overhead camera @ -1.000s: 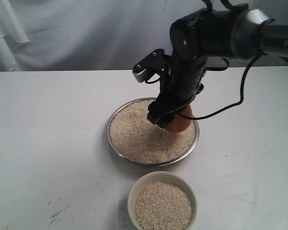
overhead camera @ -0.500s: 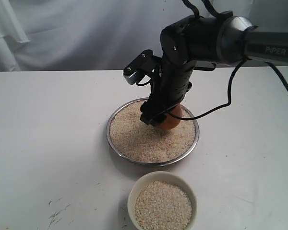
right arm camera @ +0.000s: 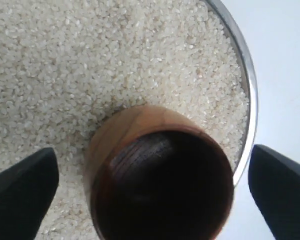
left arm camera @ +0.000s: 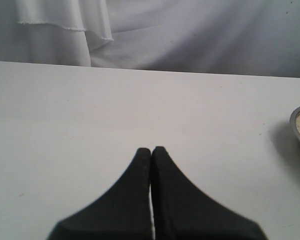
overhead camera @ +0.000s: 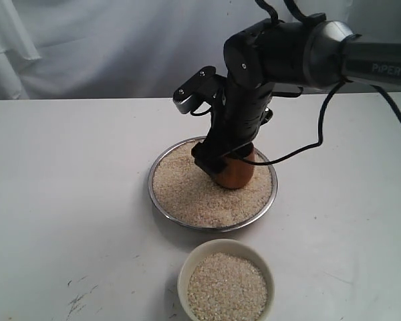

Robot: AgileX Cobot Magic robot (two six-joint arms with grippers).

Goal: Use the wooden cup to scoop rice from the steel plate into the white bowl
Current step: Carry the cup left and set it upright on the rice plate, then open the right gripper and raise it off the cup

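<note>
Since the wooden cup (overhead camera: 234, 175) stands upright, bedded in the rice (overhead camera: 187, 190) right of centre on the steel plate (overhead camera: 150, 190) at mid-frame of the exterior view, log it as just set down and released: its dark interior looks empty. Around it, your right gripper (overhead camera: 226, 164) has its fingers (right arm camera: 25, 190) spread, with a gap on either side and no pinch. Your left gripper (left arm camera: 151, 151) is pressed together over bare table (left arm camera: 65, 110), probably to keep clear. At lower centre, the white bowl (overhead camera: 226, 243) already holds rice. You need a grip before any tilt.
</note>
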